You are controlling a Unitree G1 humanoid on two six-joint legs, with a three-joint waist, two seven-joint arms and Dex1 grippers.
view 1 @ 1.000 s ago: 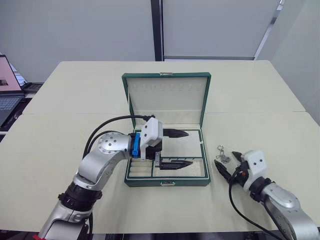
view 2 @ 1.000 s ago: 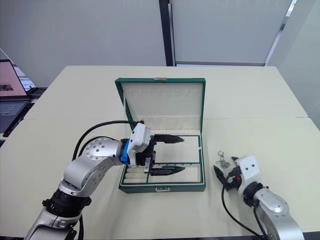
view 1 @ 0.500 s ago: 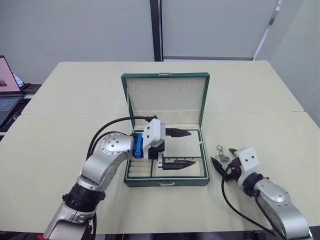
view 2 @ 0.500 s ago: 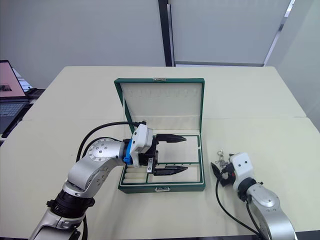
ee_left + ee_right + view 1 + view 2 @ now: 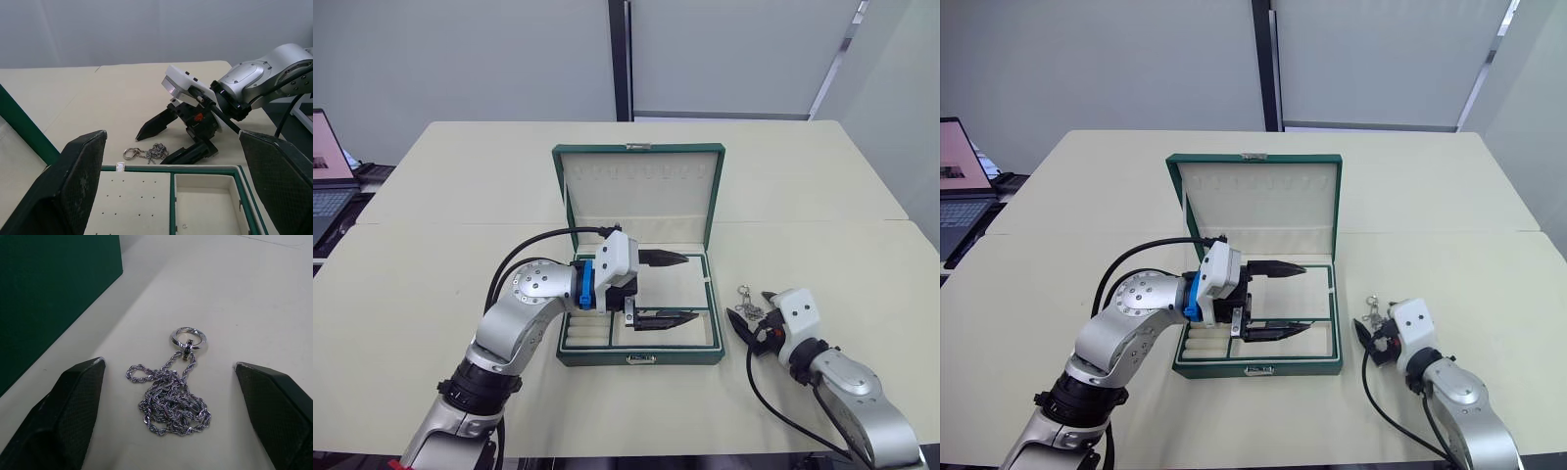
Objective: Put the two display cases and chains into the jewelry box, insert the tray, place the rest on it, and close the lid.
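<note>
Left gripper: open, empty, over tray in jewelry box.
Right gripper: open, straddling bunched chain on table, just beside box's right side.
Lid: upright.

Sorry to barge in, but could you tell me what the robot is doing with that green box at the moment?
The jewelry box sits on the table with its lid up and a cream tray showing inside. The left hand hovers open above the tray, holding nothing. Just right of the box, the right hand is open and lowered to the table, its fingers on either side of a bunched silver chain that it has not yet gripped.
</note>
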